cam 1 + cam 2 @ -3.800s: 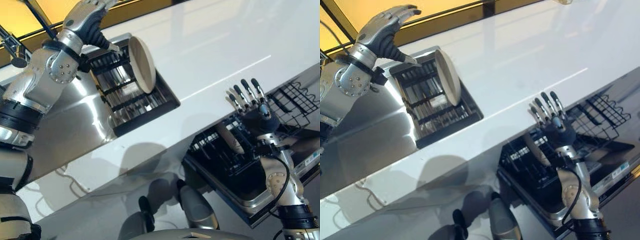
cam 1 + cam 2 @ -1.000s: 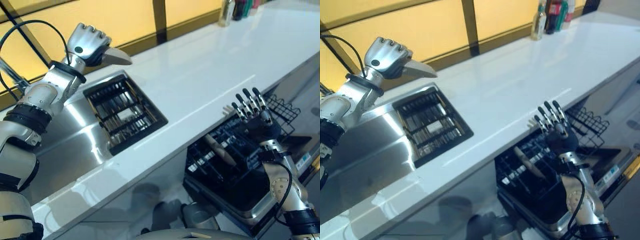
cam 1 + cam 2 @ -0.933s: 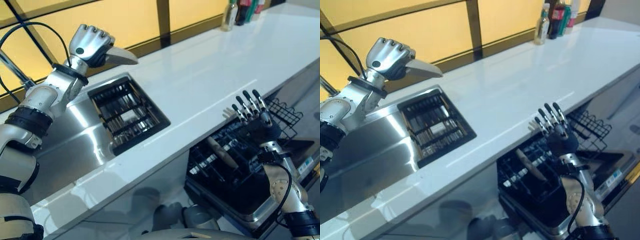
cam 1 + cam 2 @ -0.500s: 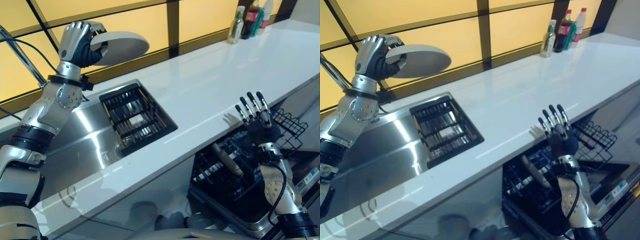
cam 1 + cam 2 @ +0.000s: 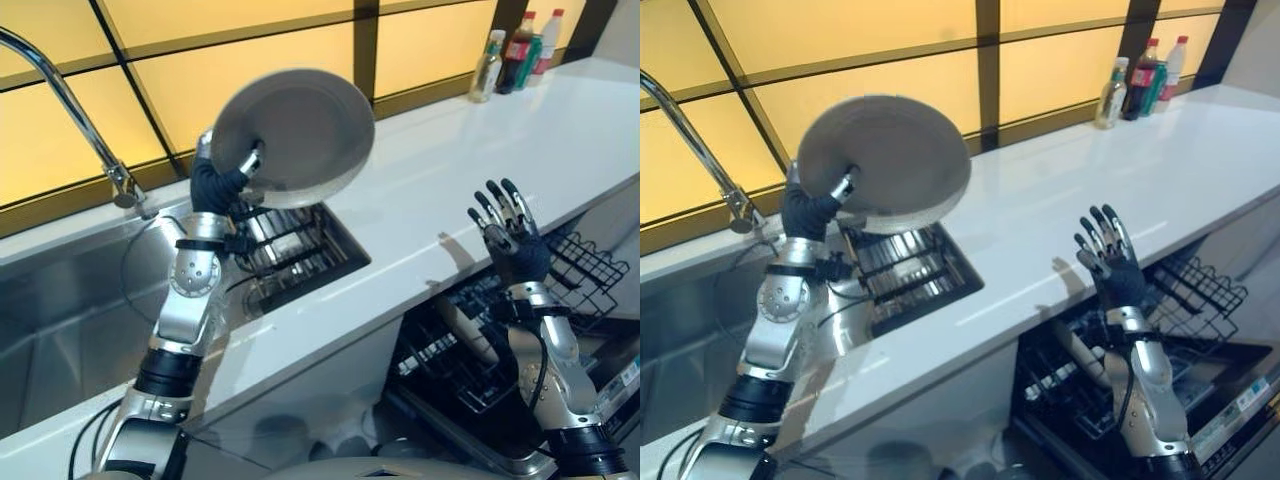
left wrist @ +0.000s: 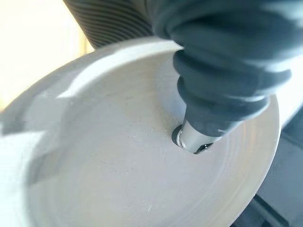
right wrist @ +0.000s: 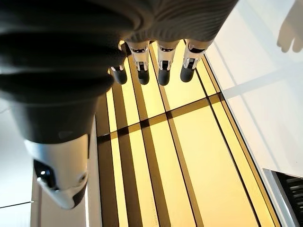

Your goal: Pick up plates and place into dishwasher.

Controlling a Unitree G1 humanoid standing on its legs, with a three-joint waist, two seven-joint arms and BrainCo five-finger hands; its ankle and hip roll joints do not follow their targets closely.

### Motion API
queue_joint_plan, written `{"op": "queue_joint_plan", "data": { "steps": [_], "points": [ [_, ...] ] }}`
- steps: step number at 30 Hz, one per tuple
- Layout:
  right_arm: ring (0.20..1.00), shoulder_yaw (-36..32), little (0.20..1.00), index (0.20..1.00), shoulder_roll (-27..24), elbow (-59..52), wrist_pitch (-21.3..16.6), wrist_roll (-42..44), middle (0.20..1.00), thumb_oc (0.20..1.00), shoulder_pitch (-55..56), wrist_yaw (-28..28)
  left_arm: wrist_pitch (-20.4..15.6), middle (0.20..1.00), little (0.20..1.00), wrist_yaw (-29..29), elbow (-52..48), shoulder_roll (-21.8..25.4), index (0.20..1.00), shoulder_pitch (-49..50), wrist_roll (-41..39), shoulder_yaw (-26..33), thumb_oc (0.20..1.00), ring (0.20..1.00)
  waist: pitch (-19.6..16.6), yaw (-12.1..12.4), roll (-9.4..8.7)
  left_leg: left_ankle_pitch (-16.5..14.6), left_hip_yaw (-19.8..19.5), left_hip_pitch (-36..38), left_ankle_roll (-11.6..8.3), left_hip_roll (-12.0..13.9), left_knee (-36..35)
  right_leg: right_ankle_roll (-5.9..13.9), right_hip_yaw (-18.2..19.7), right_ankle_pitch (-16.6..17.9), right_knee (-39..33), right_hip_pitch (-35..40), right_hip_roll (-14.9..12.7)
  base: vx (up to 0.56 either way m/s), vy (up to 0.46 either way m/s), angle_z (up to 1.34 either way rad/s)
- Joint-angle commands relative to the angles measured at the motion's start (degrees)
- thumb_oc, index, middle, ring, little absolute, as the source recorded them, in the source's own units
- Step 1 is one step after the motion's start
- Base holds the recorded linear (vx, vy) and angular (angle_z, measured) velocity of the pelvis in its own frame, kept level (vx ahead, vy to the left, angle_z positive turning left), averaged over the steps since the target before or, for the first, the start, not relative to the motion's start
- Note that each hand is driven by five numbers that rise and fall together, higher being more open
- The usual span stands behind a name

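Left eye view: left hand (image 5: 222, 178) clamped on plate (image 5: 296, 132) at its rim, raised above the sink rack (image 5: 290, 249). Right hand (image 5: 512, 240) fingers spread, empty, over the dishwasher rack (image 5: 470, 345). Bottles (image 5: 517, 48) on the white surface (image 5: 470, 160); labels unreadable.

Right eye view: same layout.

Left wrist view: thumb on the plate face (image 6: 118, 156). Looks rigid, glossy, probably slippery and breakable; rim pinch is the hold.

Right wrist view: right hand fingers (image 7: 163, 71) straight, nothing held.

A long white countertop (image 5: 470, 150) runs under amber window panes (image 5: 270, 60) split by dark frames; a steel sink (image 5: 60, 300) with a curved tap (image 5: 70, 100) sits at its left end, bottles (image 5: 515, 50) at the far right corner
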Motion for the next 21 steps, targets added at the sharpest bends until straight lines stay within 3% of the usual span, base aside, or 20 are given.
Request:
{"op": "queue_joint_plan", "data": {
  "steps": [1,6,11,21],
  "points": [
    [1.000,1.95,1.000,1.000,-0.11,-3.83,1.11,-0.77,1.000,1.000,-7.24,0.62,-0.75,0.200,0.200,-2.34,-4.53,1.29,0.200,-0.54,-2.42,-2.55,0.200,0.200,-0.73,1.80,-3.04,-6.65,-3.39,-3.19,2.38,-1.71,6.52,5.80,-1.20,3.29,-3.65,-0.06,-3.49,-0.04,-0.013,0.02],
    [1.000,8.18,1.000,1.000,-0.13,-2.58,6.08,-2.79,1.000,1.000,-13.28,0.82,0.53,0.200,0.200,-3.94,-4.51,-0.11,0.200,-1.43,-6.96,-6.16,0.200,0.200,-0.70,3.27,-3.43,-6.81,-3.89,-3.73,2.56,-2.08,7.07,5.89,-2.14,3.46,-3.64,-0.08,-3.96,-0.01,-0.007,0.02],
    [1.000,12.86,1.000,1.000,1.55,0.00,9.36,-4.29,1.000,1.000,-20.46,-3.19,0.80,0.200,0.200,-5.61,-3.97,-2.43,0.200,-2.10,-8.92,-8.87,0.200,0.200,-0.79,4.84,-3.85,-7.36,-4.52,-4.06,2.86,-2.47,7.97,5.80,-2.84,3.60,-3.66,0.20,-4.27,0.01,-0.022,0.07],
    [1.000,12.28,1.000,1.000,3.19,-1.54,12.86,-2.97,1.000,1.000,-23.69,-5.25,2.66,0.200,0.200,-6.26,-3.35,-2.05,0.200,-2.00,-7.29,-10.14,0.200,0.200,-1.22,6.17,-4.00,-7.66,-5.93,-4.02,3.24,-2.61,7.99,5.64,-3.52,3.02,-2.70,0.54,-4.33,0.04,-0.008,0.11]
  ]
}}
